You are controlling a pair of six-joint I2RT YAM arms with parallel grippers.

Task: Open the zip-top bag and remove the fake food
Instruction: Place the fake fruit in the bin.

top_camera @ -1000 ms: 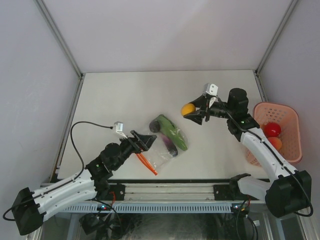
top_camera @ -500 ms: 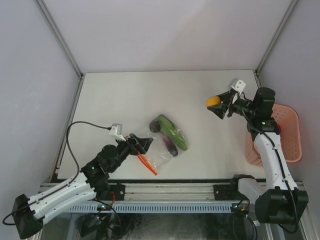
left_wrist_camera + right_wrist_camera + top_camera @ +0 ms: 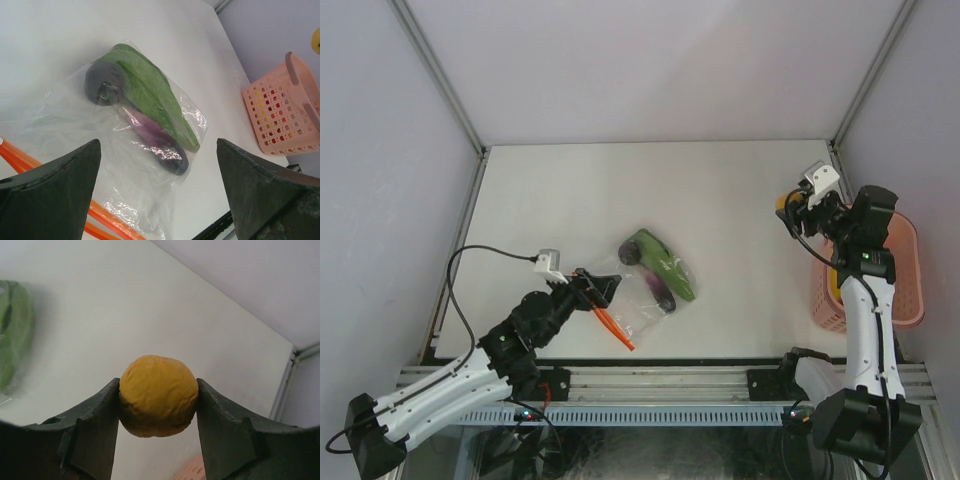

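Left arm (image 3: 460, 375) stretched low, jaws wide apart; right arm (image 3: 868, 310) upright, jaws gripping fake food (image 3: 157, 395).

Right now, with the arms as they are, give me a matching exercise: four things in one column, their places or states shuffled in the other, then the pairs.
1. yellow ball
2. green vegetable
3. pink basket
4. left gripper

A. open, holding nothing
B. inside the zip-top bag
C. on the far right side
D. clamped in the right gripper

Pairs: 1-D, 2-B, 3-C, 4-A
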